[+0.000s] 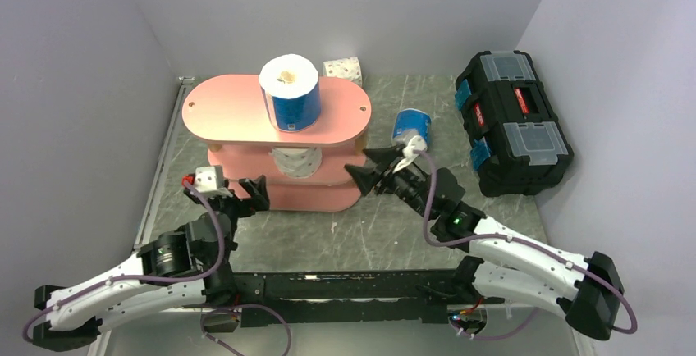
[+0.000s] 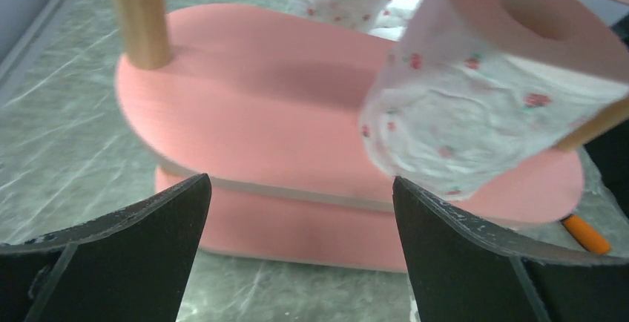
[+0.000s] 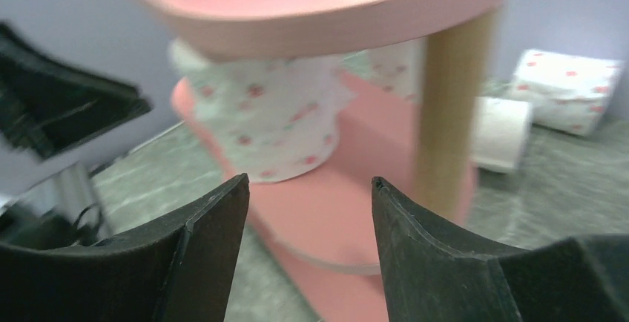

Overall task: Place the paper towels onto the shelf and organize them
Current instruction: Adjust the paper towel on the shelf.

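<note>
- Right, the shelf [image 1: 246, 114] stands at the left back of the table [image 1: 394, 233]: pink, three long oval boards stacked on pale wooden posts [image 2: 141, 14].
- Up on its top board, a blue-wrapped roll [image 1: 290, 98] stands on end, white top and hollow core facing up.
- On the middle board, tucked under the top one, sits a white roll with pinkish speckles [image 2: 482, 114], its paper soft and embossed.
- A second blue-wrapped roll [image 1: 412, 126] is off the shelf, tilted on the table between the shelf's right end and the black toolbox [image 1: 513, 122].
- Behind the shelf, near the back wall, another speckled roll [image 1: 343, 69] lies on the table, and my right wrist view catches a plain white roll [image 3: 504, 133] on its side past a post.
- My left pincer [image 2: 300, 185] sits low at the shelf's front left, forearm reaching in from the near edge. Its fingers are spread as wide as they go, nothing between them, facing the middle board.
- My right pincer [image 3: 308, 181] is at the shelf's right end, arm stretched forward and inward. Its jaws are parted and empty, pointing in at the speckled roll on the middle board.
</note>
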Tool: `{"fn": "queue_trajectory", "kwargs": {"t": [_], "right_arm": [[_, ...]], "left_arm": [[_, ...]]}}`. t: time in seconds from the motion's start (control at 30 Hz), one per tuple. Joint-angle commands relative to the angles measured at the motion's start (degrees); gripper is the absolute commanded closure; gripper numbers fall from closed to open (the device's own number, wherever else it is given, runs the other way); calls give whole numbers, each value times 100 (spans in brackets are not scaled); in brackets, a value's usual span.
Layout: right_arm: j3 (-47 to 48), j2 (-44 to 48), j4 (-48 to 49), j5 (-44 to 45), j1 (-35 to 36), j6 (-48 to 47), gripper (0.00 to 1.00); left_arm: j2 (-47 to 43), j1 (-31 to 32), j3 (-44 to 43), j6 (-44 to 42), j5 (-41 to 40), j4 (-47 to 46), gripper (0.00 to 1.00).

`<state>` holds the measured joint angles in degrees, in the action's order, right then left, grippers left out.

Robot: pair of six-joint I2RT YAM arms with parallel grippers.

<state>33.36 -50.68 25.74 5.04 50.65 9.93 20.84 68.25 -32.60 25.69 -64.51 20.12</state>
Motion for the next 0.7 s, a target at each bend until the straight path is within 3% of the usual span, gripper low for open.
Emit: {"fn": "queue_trajectory", "kwargs": {"t": [0.0, 0.17, 0.37, 0.67], "right_arm": [[150, -403, 299, -338, 725, -358, 36], [327, -1271, 1041, -88, 1023, -325, 36], [584, -2203, 2072, 365, 1181, -386, 36], [1030, -2998, 2713, 1142, 1259, -730, 35]], "left_arm": [[130, -22, -701, 2371, -679, 3239, 1], [290, -14, -864, 3547, -635, 4275, 1], [212, -13, -990, 4146, -605, 4857, 1], [162, -16, -1303, 5025, -679, 6090, 1]]}}
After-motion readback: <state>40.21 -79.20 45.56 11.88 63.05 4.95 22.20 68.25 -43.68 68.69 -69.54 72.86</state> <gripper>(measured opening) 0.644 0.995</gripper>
